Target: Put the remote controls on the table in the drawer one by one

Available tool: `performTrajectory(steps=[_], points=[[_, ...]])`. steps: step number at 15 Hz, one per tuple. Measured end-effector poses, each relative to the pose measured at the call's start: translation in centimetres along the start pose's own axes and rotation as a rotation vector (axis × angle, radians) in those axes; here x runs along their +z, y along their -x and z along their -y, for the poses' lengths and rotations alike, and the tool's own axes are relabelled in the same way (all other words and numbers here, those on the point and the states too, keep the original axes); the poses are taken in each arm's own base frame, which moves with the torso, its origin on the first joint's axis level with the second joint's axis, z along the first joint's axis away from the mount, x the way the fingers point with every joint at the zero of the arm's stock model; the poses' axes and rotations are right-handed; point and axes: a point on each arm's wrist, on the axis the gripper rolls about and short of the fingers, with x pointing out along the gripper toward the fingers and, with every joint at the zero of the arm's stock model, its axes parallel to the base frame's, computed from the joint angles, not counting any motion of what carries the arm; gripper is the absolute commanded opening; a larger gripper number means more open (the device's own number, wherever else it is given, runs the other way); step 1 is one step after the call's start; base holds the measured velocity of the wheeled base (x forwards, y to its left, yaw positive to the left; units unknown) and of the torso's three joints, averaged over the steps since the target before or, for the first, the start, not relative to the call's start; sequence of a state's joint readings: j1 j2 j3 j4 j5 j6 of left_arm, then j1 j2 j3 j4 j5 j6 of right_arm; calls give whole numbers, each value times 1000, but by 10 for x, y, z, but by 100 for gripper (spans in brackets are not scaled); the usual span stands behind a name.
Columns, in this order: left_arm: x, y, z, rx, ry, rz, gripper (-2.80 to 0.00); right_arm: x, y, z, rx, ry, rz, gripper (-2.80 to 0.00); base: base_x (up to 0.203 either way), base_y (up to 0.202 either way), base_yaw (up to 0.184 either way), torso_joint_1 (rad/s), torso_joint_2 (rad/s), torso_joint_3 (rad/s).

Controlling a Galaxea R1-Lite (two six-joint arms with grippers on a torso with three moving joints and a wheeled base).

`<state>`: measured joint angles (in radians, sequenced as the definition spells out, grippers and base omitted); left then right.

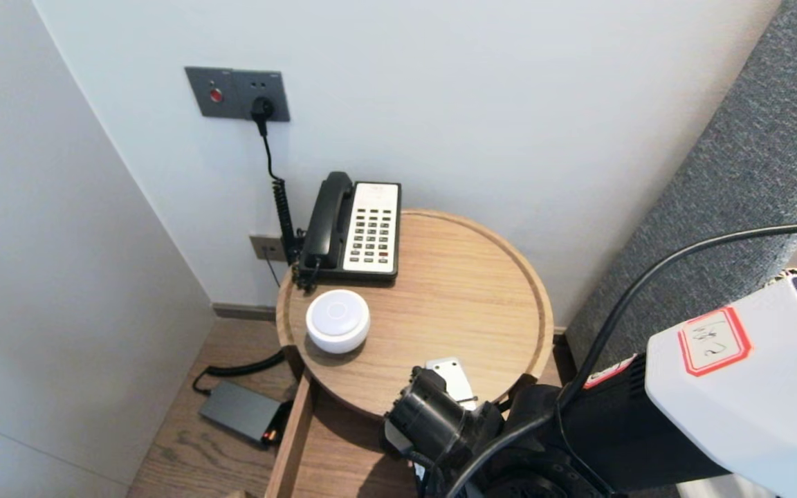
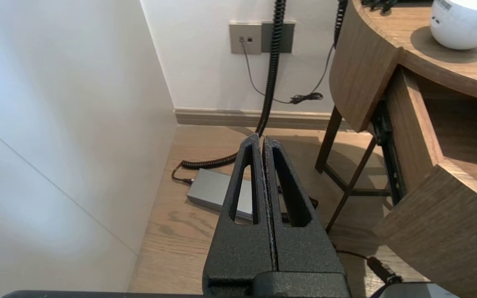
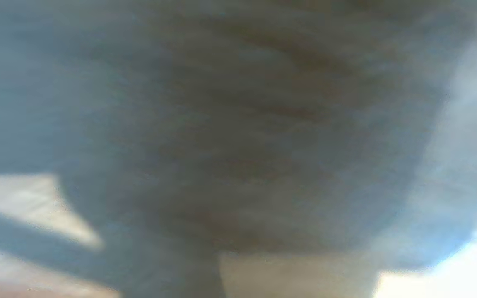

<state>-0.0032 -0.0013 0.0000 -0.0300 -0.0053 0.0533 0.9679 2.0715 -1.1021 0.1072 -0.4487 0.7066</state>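
The right arm (image 1: pixel 578 429) reaches in from the lower right. Its black wrist (image 1: pixel 433 415) is bent low at the near rim of the round wooden counter (image 1: pixel 468 290), above the open drawer (image 1: pixel 333 443) that stands pulled out below that rim. The right gripper is hidden behind the wrist, and whether it is open or closed cannot be told (its own camera gives only a blur). A pale flat plate (image 1: pixel 450 373) shows just past the wrist, over the counter's edge; I cannot tell whether it is loose or part of the arm.

The left gripper (image 2: pixel 262 142) hangs parked low beside the counter, over the wooden floor (image 2: pixel 180 231), its fingers (image 2: pixel 238 244) pressed together.

The counter stands in a white-walled corner, with a grey headboard (image 1: pixel 737 194) on the right. On the counter are one telephone (image 1: pixel 357 228) and one white round device (image 1: pixel 337 320). One grey box (image 1: pixel 241 411) lies on the floor. One coiled cord (image 1: pixel 281 200) climbs to the wall plate (image 1: pixel 236 93).
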Motion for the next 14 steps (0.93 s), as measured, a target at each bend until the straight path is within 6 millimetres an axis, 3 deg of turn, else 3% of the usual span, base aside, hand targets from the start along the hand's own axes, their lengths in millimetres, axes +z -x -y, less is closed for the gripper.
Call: performTrajectory(steps=[8, 9, 14], points=[[0, 0, 0, 0, 0, 0, -280, -1, -5, 2, -13, 0, -9, -280, 0, 0, 0, 0, 0, 0], [0, 0, 0, 0, 0, 0, -280, -1, -4, 2, -12, 2, -7, 0, 0, 0, 0, 0, 0, 0], [0, 0, 0, 0, 0, 0, -280, 0, 1, 1, -7, 2, 9, 0, 0, 0, 0, 0, 0, 0]])
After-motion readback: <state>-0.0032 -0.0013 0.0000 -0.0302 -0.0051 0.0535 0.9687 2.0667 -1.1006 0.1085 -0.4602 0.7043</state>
